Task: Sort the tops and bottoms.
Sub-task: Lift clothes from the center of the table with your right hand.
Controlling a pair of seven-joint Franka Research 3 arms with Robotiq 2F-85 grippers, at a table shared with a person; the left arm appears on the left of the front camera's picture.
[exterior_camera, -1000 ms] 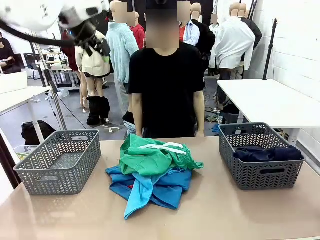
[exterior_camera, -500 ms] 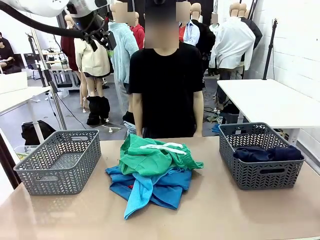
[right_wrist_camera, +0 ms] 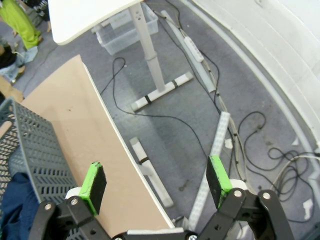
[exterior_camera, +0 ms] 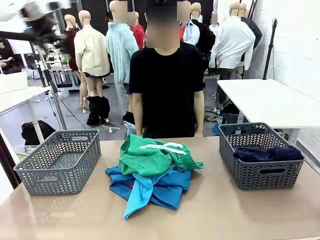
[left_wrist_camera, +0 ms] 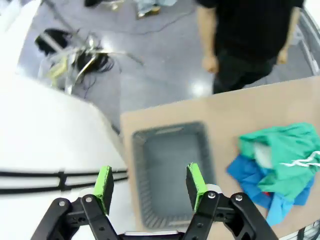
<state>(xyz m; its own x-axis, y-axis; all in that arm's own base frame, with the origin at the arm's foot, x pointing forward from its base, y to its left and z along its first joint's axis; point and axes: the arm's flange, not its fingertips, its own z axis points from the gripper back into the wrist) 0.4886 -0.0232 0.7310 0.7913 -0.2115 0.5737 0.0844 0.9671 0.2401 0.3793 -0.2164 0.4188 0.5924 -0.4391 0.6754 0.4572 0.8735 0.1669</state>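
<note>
Hovering left gripper (left_wrist_camera: 149, 182): its jaws are standing apart with nothing between the green pads, and it is hanging high above the table (exterior_camera: 210, 210), looking down on the left basket (exterior_camera: 57, 172).
Left arm (exterior_camera: 37, 25): it is showing as a blur at the upper left of the front view, well above the table.
Right gripper (right_wrist_camera: 156, 182): its jaws are standing wide apart, gripping nothing, and it is hanging beyond the table's edge, over a floor strewn with cables (right_wrist_camera: 200, 125).
Green bottoms (exterior_camera: 155, 157): they are lying crumpled on top of the pile at the middle of the table, the white drawstring facing up.
Medium blue top (exterior_camera: 167, 194): it is lying under the green bottoms, with a small red mark peeking out at its left.
Turquoise top (exterior_camera: 137, 197): it is trailing out of the pile toward the robot's side, lying over the medium blue top.
Navy bottoms (exterior_camera: 267, 153): they are resting inside the right basket (exterior_camera: 260, 175).
Baskets: both are sitting on the table, one on each side of the pile and well apart from it.
Person (exterior_camera: 167, 85): they are standing at the far side in a black shirt, arms hanging down, hands off the clothes.
</note>
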